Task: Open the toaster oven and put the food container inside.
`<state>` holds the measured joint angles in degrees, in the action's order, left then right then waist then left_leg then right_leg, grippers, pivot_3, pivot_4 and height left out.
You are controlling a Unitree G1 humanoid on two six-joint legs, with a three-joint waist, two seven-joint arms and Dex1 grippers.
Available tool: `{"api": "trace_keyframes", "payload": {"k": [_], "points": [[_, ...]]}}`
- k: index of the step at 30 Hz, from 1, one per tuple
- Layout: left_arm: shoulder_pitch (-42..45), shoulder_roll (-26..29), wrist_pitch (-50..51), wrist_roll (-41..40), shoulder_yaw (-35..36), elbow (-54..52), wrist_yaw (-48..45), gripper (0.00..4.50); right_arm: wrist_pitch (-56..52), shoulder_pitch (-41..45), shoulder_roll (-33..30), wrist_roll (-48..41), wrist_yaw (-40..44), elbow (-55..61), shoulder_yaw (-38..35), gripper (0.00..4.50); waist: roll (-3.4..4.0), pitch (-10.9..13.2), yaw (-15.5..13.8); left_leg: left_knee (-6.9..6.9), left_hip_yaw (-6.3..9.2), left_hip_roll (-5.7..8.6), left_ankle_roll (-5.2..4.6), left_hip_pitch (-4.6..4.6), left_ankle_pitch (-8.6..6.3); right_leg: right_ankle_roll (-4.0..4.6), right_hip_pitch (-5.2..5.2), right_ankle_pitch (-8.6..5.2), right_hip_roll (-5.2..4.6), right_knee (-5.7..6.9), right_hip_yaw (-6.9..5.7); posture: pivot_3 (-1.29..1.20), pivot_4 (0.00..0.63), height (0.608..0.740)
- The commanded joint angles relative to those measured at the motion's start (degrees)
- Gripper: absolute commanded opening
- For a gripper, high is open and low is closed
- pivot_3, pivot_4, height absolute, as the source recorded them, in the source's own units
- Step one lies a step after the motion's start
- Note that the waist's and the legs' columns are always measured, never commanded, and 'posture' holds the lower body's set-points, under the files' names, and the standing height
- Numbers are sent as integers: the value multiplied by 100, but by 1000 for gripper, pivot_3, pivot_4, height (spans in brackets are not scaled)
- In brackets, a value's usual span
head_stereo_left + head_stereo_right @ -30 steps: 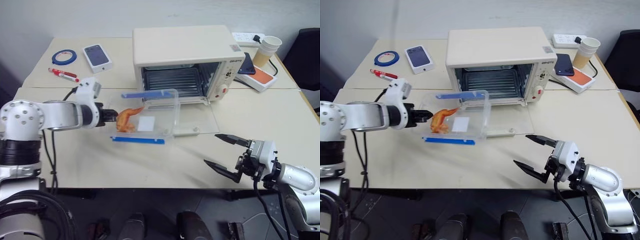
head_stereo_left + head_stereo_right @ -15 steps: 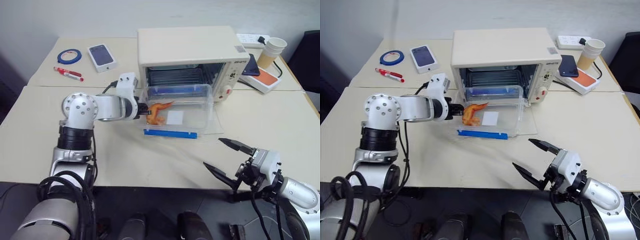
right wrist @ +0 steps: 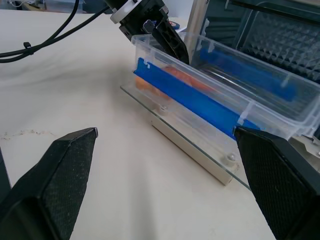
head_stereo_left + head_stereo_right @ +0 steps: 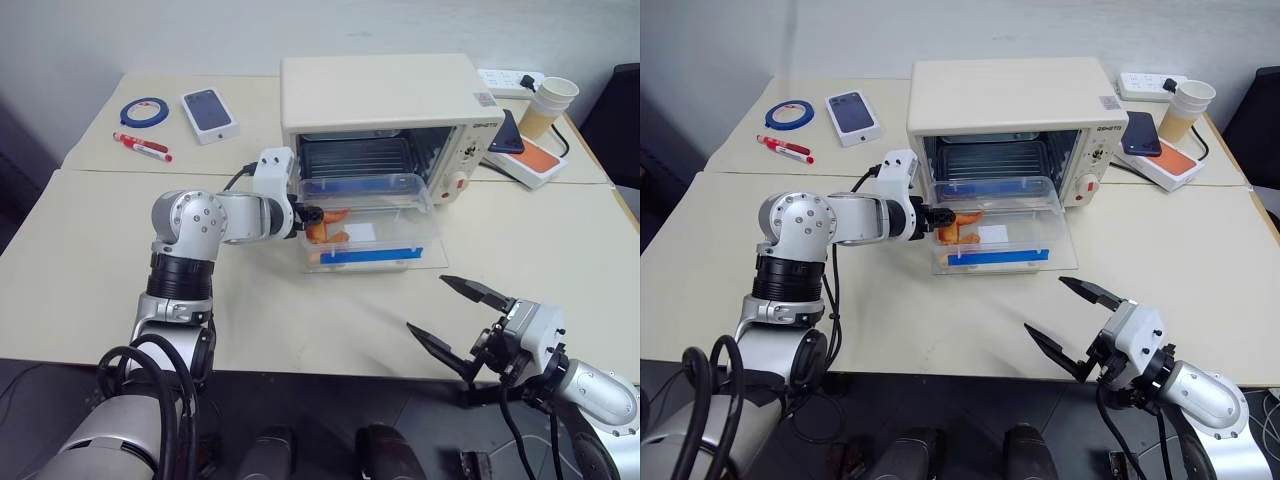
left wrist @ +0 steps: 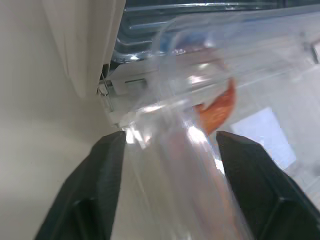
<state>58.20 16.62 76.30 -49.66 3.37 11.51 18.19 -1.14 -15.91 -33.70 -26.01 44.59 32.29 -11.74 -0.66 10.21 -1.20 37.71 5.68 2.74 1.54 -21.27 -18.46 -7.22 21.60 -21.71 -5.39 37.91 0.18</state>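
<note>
The cream-white toaster oven [image 4: 380,90] stands at the back of the table. Its glass door [image 4: 437,252] lies open and flat in front of it. The clear food container [image 4: 372,212] rests on that door, just before the oven's mouth, with a blue clip [image 4: 365,255] on its near side and orange-brown food [image 4: 325,226] at its left end. My left gripper [image 4: 305,215] is at that left end, open, its fingers [image 5: 107,170] standing on either side of the container's wall. My right gripper [image 4: 428,304] hovers open over the table's front right, holding nothing.
At the back left lie a blue tape roll [image 4: 135,108], a white phone box [image 4: 210,112] and a red marker [image 4: 140,147]. To the right of the oven are a paper cup [image 4: 555,100], a power strip [image 4: 510,78] and a dark phone [image 4: 505,130].
My left arm carried the food container to the right and set it on the open oven door; its fingers have since spread apart. The right gripper stayed where it was.
</note>
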Motion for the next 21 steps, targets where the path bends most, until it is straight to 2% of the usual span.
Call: {"api": "trace_keyframes", "payload": {"k": [1,3,11,16,19,21], "points": [[36,43,-161,191,284,-310,-431,4129,9,-23,-41,-148,-27,210,-238,4500,0,0,-2,0,0,0,0,0,0,0,0,0,0,0,0,0,150,740],[5,98,-354,312,320,-429,-682,4481,-7,-16,-59,-169,-14,194,-274,4500,0,0,-3,1,0,0,0,0,0,0,0,0,0,0,0,0,150,740],[-300,1124,-1955,520,356,-701,-3716,4481,-118,41,-151,-230,141,103,-336,4500,1,-1,33,-3,0,-4,0,0,0,0,1,0,2,0,-5,0,150,740],[-733,2063,-2917,764,264,-411,-5927,4481,-209,39,-332,-307,368,47,-414,4500,1,-1,69,-3,1,-5,0,0,0,1,-1,0,3,-4,-6,0,150,740],[-1441,2806,-3958,1331,166,-59,-7214,3977,-390,27,-466,-531,570,3,-437,4500,5,-3,126,-9,1,-6,0,2,0,1,-2,0,2,-6,-7,0,150,740],[-1946,3128,-4694,1782,22,6,-7749,3454,-486,79,-515,-624,639,-52,-411,4500,6,-3,158,-21,-4,-12,0,11,0,1,-3,-1,2,-10,-3,0,150,740]]}}
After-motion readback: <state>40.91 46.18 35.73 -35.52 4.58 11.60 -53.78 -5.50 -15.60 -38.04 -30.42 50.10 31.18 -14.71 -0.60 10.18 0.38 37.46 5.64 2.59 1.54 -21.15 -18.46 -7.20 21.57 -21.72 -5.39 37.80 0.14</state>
